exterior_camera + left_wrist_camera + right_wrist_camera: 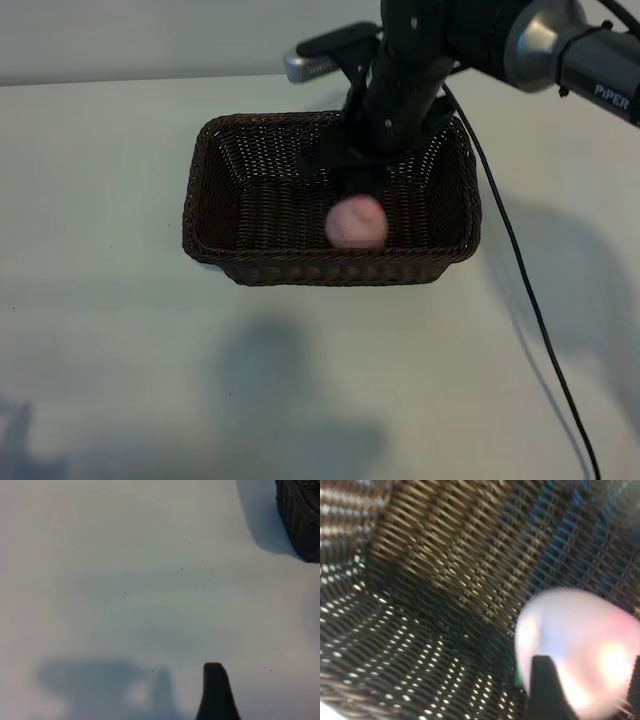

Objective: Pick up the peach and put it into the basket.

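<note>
Pink and blurred, the peach (356, 221) sits inside the wicker basket (215, 235) toward its five o'clock side, just under the right gripper (352, 183), whose jaws I cannot tell apart or together; judging release underway, next comes lifting clear.

Robot lab bench, bare white table (120, 350), plain pale wall behind, cabled arm (560, 45) overhead
</note>
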You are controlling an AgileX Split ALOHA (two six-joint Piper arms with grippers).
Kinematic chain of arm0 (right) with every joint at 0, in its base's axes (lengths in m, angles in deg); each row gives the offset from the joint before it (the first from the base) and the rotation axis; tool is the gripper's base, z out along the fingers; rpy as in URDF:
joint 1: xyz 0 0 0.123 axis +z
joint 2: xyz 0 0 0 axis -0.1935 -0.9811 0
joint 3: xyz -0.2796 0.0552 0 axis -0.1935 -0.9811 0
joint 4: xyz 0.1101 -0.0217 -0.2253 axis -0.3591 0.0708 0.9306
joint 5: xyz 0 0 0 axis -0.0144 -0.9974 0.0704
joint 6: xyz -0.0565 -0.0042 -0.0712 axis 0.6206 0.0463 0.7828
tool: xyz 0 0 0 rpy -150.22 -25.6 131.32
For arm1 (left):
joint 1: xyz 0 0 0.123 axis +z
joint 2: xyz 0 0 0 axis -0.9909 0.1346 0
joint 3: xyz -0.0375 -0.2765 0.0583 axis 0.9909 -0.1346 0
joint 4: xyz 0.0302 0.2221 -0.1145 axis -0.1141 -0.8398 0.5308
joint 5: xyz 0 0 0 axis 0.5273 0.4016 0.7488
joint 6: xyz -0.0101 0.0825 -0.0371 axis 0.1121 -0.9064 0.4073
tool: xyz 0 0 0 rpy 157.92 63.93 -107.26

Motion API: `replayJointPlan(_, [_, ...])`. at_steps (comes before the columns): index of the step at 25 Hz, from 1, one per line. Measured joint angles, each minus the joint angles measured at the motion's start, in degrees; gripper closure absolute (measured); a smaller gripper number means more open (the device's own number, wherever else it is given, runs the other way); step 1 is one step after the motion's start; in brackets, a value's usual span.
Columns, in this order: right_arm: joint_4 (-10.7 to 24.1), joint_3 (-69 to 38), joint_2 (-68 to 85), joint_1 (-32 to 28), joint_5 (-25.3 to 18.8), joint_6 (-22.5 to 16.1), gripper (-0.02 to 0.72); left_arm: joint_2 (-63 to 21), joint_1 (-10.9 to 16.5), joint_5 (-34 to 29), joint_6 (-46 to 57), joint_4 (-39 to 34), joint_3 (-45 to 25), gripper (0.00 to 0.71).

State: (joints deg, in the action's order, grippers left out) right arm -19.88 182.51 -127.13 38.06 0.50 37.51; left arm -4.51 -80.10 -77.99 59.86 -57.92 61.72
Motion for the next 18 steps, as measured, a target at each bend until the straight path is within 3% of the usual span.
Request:
replayJointPlan(4, [0.0,5.8,0.0,0.0,-5.6,-0.3,0.167,0.0,0.0,0.0,0.0,0.0,0.0,0.216])
replayJointPlan(9, [2.3,11.3,0.0,-0.1,-10.0,-2.4,0.153,0.0,0.0,0.0,0.0,0.0,0.0,0.216])
replayJointPlan(12, [4.6,13.1,0.0,-1.4,-10.8,-3.1,0.150,0.0,0.0,0.0,0.0,0.0,0.0,0.216])
replayJointPlan(18, [5.7,13.6,0.0,-10.0,-11.0,-2.5,0.150,0.0,0.0,0.0,0.0,0.0,0.0,0.216])
